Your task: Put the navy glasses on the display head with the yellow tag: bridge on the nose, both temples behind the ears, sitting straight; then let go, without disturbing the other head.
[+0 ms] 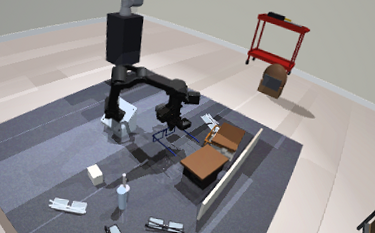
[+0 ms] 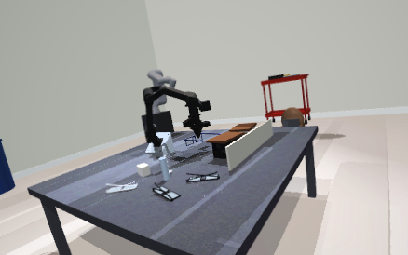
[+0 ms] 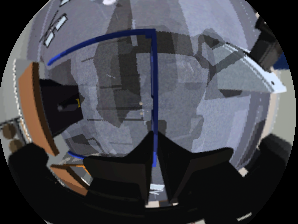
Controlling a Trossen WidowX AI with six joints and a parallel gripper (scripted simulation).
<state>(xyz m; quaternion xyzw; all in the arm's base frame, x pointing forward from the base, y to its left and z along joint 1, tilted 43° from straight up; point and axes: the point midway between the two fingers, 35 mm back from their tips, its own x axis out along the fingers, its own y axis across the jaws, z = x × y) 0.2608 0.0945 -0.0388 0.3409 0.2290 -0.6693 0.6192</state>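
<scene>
Navy glasses [image 1: 192, 137] [image 2: 187, 141] [image 3: 154, 90] hung above the dark table [image 1: 39, 154] [image 2: 116, 211], left of the brown-topped blocks. Pincer [image 1: 171, 127] [image 2: 198, 135] [image 3: 153, 133]: clenched on the front frame, both temples stretching right toward the blocks. Glasses off the heads.

Near brown top [image 1: 204, 162] [image 2: 225, 137] [image 3: 35, 107] sat over a black body; in the wrist view a small yellow mark [image 3: 78, 103] showed against the dark part. Far brown top [image 1: 229, 135] [image 2: 244, 127] [image 3: 70, 179] had an orange frame [image 1: 210, 134] at its left side. An upright pale panel [image 1: 230, 174] [image 2: 250, 145] ran along the right of both.

Carriers: red cart [image 1: 284, 24] [image 2: 285, 79], far right on the floor, bore a black object [image 1: 276, 15] [image 2: 276, 76] and a yellow piece [image 1: 287, 19] on its top tray. Blue bin [image 2: 5, 167] at the left edge, partly cut off; its inside could not be seen.

Near part of table: pale blue bottle [image 1: 122, 197] [image 2: 164, 168], upright, contents not discernible; white block [image 1: 95, 174] [image 2: 143, 170] to its left. White-framed glasses [image 1: 67, 206] [image 2: 122, 187] lay at left, two black-framed pairs farther right.
</scene>
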